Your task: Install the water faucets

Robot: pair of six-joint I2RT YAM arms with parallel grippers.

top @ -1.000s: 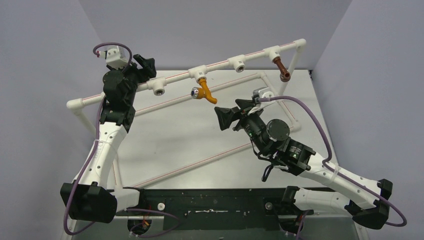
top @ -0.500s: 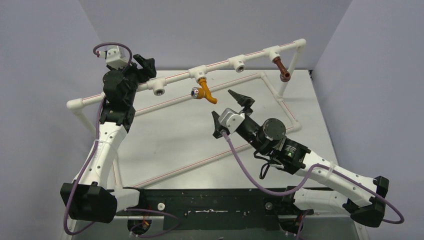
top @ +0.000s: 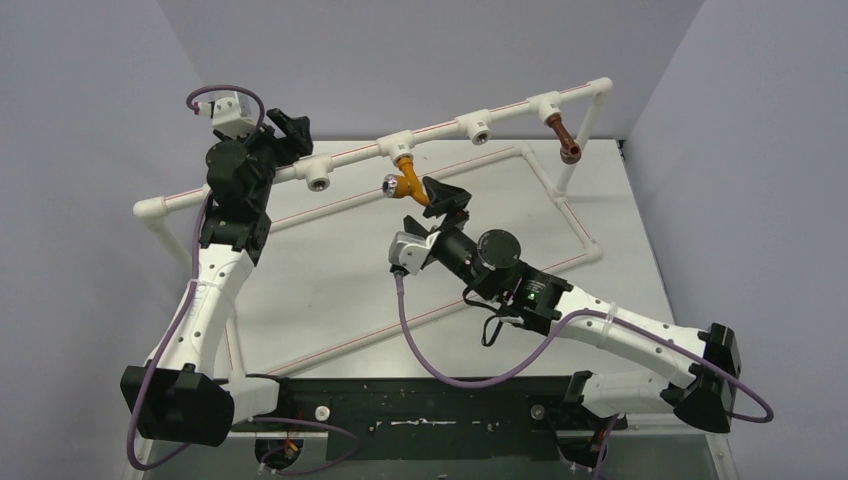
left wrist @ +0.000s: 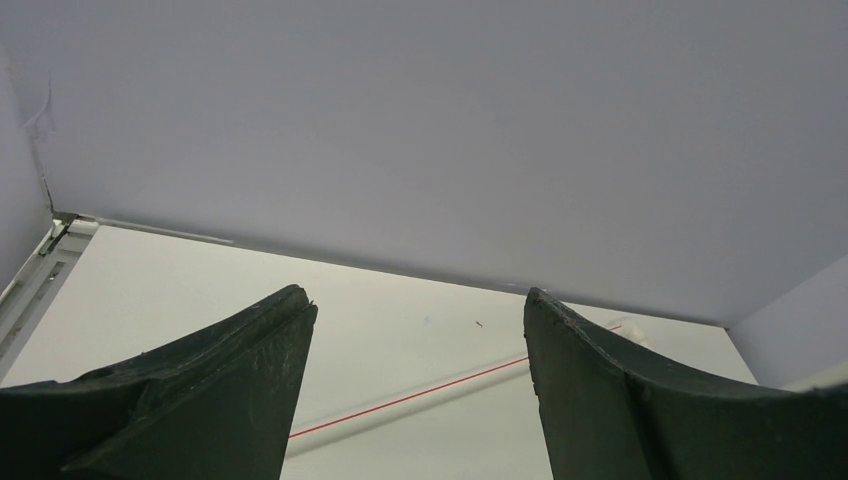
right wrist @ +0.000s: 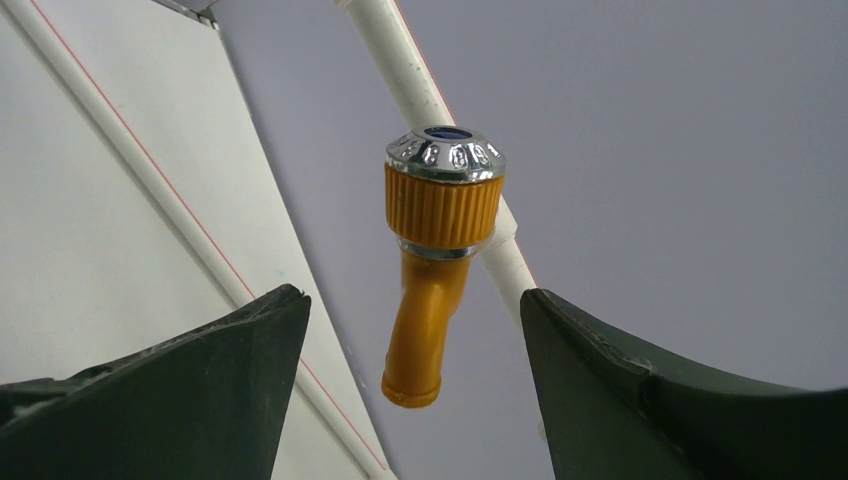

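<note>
Right wrist view: my right jaws, spread, frame the orange-yellow faucet (right wrist: 432,295) so I can tighten it; left jaws spread too.

White arm links (top: 205,300), black joints (top: 235,170), purple cables (top: 399,300)

A pale table (top: 340,265) carries a white pipe frame (top: 510,111), its red-striped base pipes lying flat on the tabletop. Nearer than the frame, a black mounting rail (top: 420,405) lines the table's edge.
</note>
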